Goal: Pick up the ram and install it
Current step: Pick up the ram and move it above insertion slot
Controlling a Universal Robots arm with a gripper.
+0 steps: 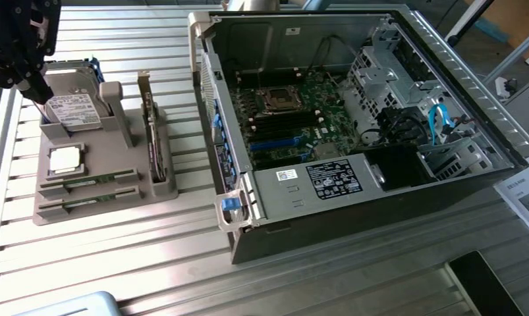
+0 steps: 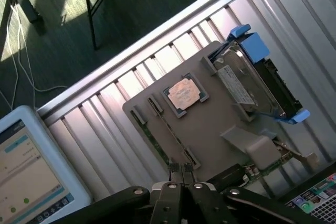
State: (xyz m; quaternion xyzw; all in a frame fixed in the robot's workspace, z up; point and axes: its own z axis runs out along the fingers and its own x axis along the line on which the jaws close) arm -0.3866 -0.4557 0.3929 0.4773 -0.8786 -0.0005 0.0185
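Wrist view puts our fingers (image 2: pixel 174 176) pressed together and empty, hovering above the grey holder (image 2: pixel 220 129) near one end of the two slots along its edge. There the ram (image 2: pixel 170 129) sits beside a look-alike stick (image 2: pixel 155 139). We judge the pick-up not yet begun, and a grasp would call for parting the fingers and squaring them to the thin board. The stick ends nearest the fingers are hidden behind them, and the open computer case (image 1: pixel 334 118) beside the holder keeps its memory slots in plain view.
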